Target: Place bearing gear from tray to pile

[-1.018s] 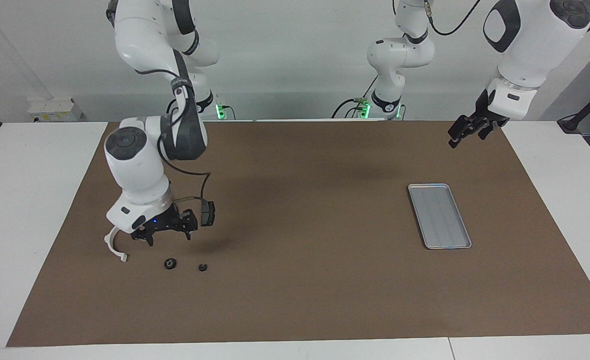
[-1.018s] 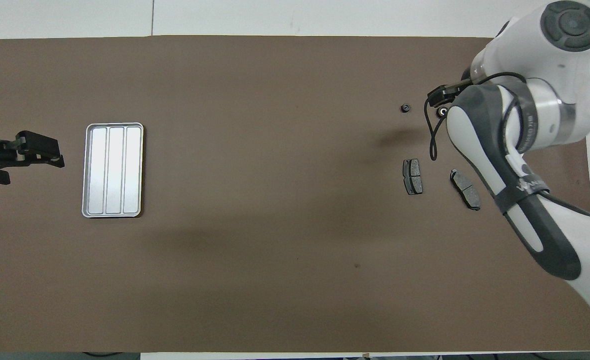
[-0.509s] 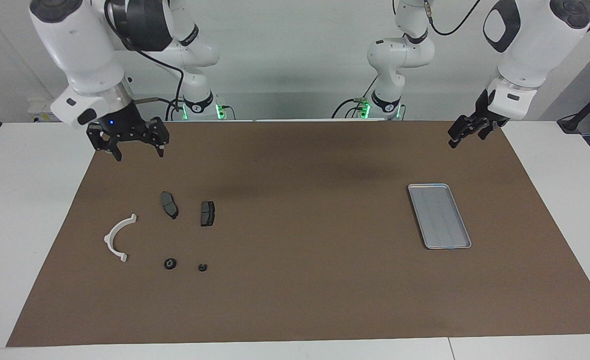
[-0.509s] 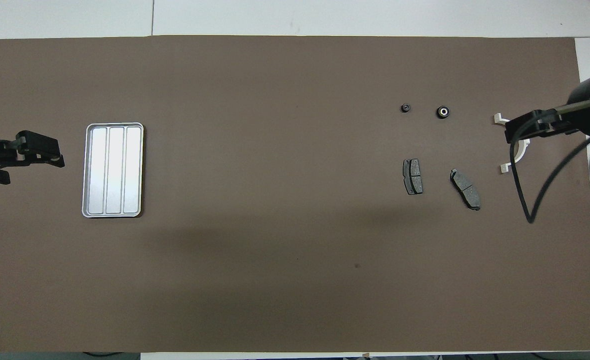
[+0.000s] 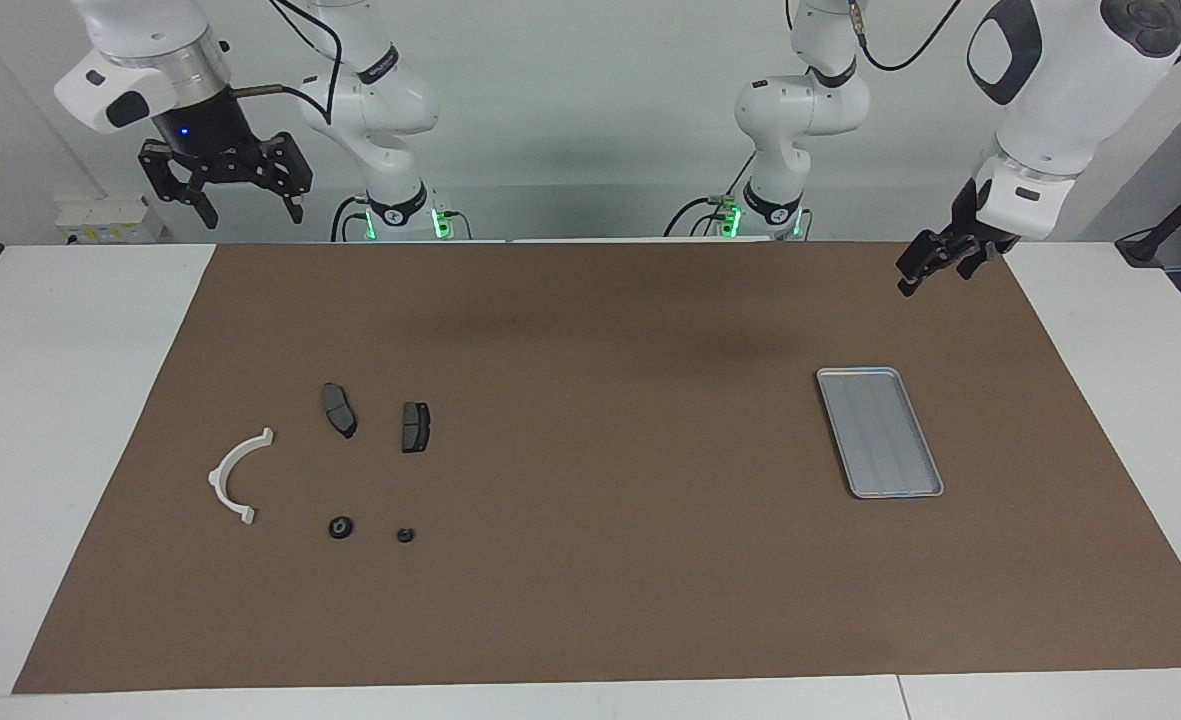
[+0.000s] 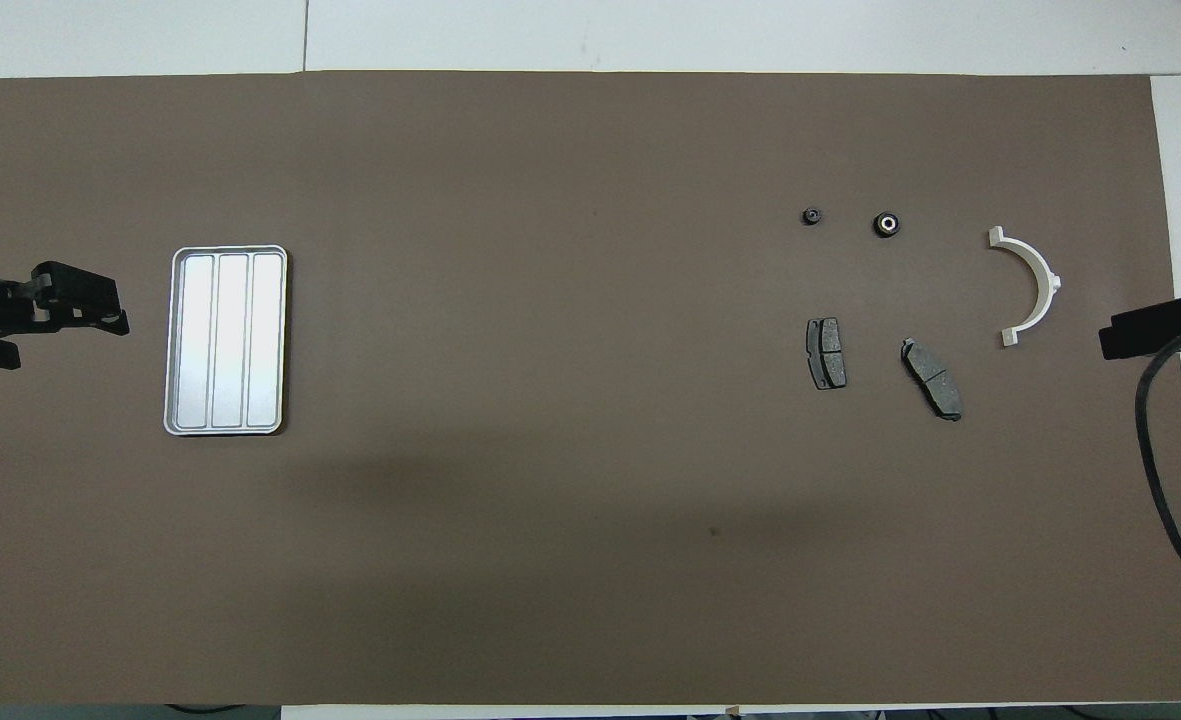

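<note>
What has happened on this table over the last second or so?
The right gripper rose from just above the small parts and drew back to its own end of the table, fingers open and empty. That uncovered the white half-ring bracket. The white half-ring plastic bracket, two small black round parts, flat silver metal tray and waiting left gripper did not move.

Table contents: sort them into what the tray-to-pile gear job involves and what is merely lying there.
Job:
tray, nothing in it
two small round gears, lying with the pile
pile: white half-ring bracket, two brake pads

Lying about:
brown mat only
</note>
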You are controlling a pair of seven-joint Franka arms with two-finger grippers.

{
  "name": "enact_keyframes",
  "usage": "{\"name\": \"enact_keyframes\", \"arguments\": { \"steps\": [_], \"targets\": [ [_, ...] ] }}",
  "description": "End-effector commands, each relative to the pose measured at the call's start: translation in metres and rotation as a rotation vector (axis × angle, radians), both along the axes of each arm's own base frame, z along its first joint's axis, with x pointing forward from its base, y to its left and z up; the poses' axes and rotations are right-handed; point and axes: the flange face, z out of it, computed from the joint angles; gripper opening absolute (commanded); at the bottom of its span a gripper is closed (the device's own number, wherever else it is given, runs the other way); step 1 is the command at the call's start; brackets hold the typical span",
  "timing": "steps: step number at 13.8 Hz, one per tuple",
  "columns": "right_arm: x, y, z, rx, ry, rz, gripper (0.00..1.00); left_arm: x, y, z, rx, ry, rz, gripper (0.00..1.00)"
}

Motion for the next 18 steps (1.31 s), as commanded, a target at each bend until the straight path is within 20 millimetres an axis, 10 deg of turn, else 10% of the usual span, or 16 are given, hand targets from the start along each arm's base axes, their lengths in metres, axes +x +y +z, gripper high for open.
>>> {"name": "enact_keyframes", "arguments": {
  "steps": [1,18],
  "targets": [
    [0.000,-0.001,-0.021,0.024,0.014,0.014,1.00,-0.008,-0.001,0.005,0.007,0.004,-0.015,1.00],
    [0.009,0.006,-0.039,0.025,0.013,0.022,1.00,-0.008,0.000,0.006,0.007,0.003,-0.013,1.00]
  ]
}}
